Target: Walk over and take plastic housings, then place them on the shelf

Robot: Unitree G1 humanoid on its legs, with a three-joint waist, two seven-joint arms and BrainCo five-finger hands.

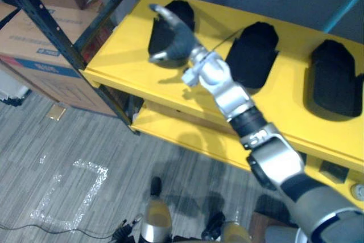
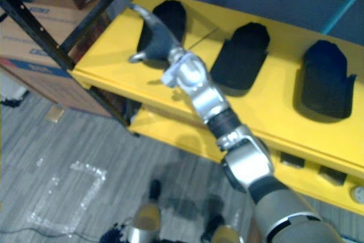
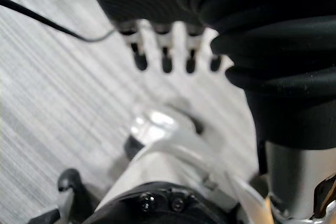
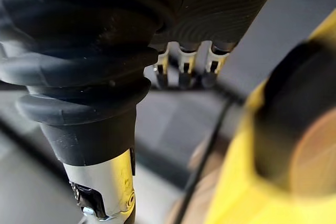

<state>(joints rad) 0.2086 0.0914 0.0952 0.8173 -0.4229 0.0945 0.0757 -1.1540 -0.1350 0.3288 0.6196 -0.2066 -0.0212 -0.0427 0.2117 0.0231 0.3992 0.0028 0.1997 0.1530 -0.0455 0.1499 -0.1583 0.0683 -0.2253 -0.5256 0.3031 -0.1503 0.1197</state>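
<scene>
Three housings [image 1: 253, 55]: spaced along shelf [image 1: 131, 49], bare gaps between.
Right hand [image 1: 173, 38]: spread, over leftmost housing [image 1: 183, 14] near shelf's left edge.
Left hand [image 3: 167, 61]: straight-fingered, above floor [image 3: 52, 103].

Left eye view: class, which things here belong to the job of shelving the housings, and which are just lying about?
Job: left housing, middle housing, right housing, shelf, right hand open over the left housing.
Lying about: boxes, floor tape; left hand idle, over the floor.
</scene>
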